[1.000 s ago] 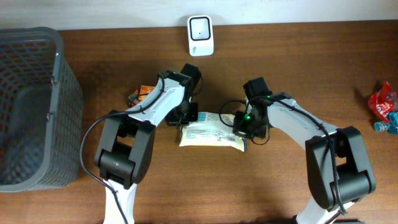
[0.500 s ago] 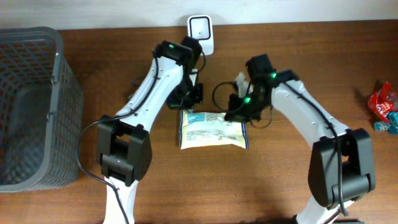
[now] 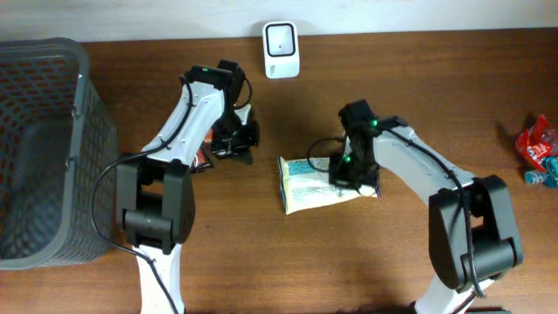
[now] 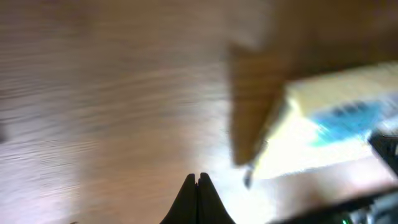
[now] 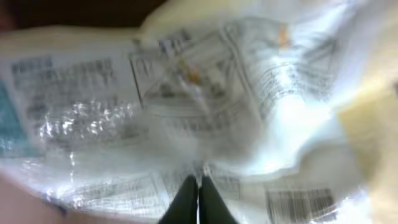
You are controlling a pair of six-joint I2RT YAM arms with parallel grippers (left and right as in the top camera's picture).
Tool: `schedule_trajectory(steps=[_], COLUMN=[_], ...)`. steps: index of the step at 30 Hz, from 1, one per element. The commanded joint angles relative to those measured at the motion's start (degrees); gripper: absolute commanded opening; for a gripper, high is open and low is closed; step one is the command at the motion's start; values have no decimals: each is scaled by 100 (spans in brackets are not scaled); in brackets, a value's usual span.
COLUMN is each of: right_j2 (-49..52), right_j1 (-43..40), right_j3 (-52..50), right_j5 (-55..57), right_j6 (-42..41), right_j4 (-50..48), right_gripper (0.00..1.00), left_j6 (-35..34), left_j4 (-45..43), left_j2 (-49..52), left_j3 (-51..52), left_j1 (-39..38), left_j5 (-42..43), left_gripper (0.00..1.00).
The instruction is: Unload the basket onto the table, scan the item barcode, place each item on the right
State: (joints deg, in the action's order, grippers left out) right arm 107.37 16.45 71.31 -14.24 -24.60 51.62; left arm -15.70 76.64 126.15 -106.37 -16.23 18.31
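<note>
The item is a white and pale-yellow printed packet (image 3: 309, 183) lying on the wooden table, below the white scanner (image 3: 282, 50) at the back edge. My right gripper (image 3: 347, 177) sits on the packet's right end, shut on its film. In the right wrist view the tips (image 5: 199, 180) pinch the crinkled wrapper (image 5: 186, 106), and a barcode (image 5: 301, 202) shows at the lower right. My left gripper (image 3: 234, 146) is apart from the packet, to its left, shut and holding nothing. In the blurred left wrist view its tips (image 4: 199, 177) hang over bare wood, with the packet (image 4: 329, 124) off to the right.
A dark mesh basket (image 3: 83, 105) fills the left side. A small red-orange pack (image 3: 203, 157) lies beside the left arm. A red snack bag (image 3: 539, 148) lies at the far right edge.
The left gripper has stayed shut, risen and moved slightly to the left. The right gripper has dragged the packet to the right and turned it.
</note>
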Motion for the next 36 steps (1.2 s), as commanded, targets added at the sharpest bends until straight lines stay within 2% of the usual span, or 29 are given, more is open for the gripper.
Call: schedule_trajectory(steps=[1,5,7,8,10,12,14,15,16,18,20,24,27,29,30,32,33,34,35,36], right_j2=[15,109,245,278,415,575,723,811,859,861,861,861,861,861,861,861,861,861,861,861], right_j1=[-46,-240,-487,-605,-811,-804,-767,-785,-789,-791,-791,-782,-785,-791,-828,-949,-1084,-1213,-1351,-1495], right_j3=[831,837,835,835,802,560,216,7,-13,2,92,376,629,1097,1517,2238,2743,3064,3283,3429], right_j5=[297,745,708,531,-345,-638,-586,-22,704,1211,1228,568,107,332,549,616,612,612,612,610], right_j6=[201,11,15,92,780,927,914,636,387,363,350,354,302,313,313,319,334,334,334,332], right_j4=[321,483,570,605,629,476,42,-160,-131,-136,-142,-358,-560,-90,376,1088,1561,1836,1991,2083], right_gripper=[5,5,5,4,4,4,4,4,4,4,4,4,5,7,10,34,59,94,99,99], left_j6=[1130,1224,802,673,612,608,188,-210,-308,-339,-807,-649,-516,-389,-389,-385,-136,264,505,643], left_j4=[15,-155,-426,-581,-920,-1539,-2203,-2424,-2465,-2430,-2365,-2170,-1539,-916,-540,240,540,662,658,643], left_j2=[-7,-4,7,17,50,50,63,101,166,321,393,391,391,391,391,391,417,426,426,428], left_j3=[48,50,103,153,310,664,1071,1316,1443,1458,1458,1180,291,-431,-778,-1113,-1075,-970,-791,-636], left_j1=[-190,-535,-730,-772,-876,-1016,-1071,-1058,-1019,-892,-623,-111,284,455,487,442,345,214,76,-59], left_j5=[1473,1661,1648,1648,1714,1943,1574,964,568,63,-627,-789,-918,-909,-857,-68,369,634,822,997], left_gripper=[0,0,0,0,0,0,0,0,0,0,0,0,0,0,0,1,22,66,98,99])
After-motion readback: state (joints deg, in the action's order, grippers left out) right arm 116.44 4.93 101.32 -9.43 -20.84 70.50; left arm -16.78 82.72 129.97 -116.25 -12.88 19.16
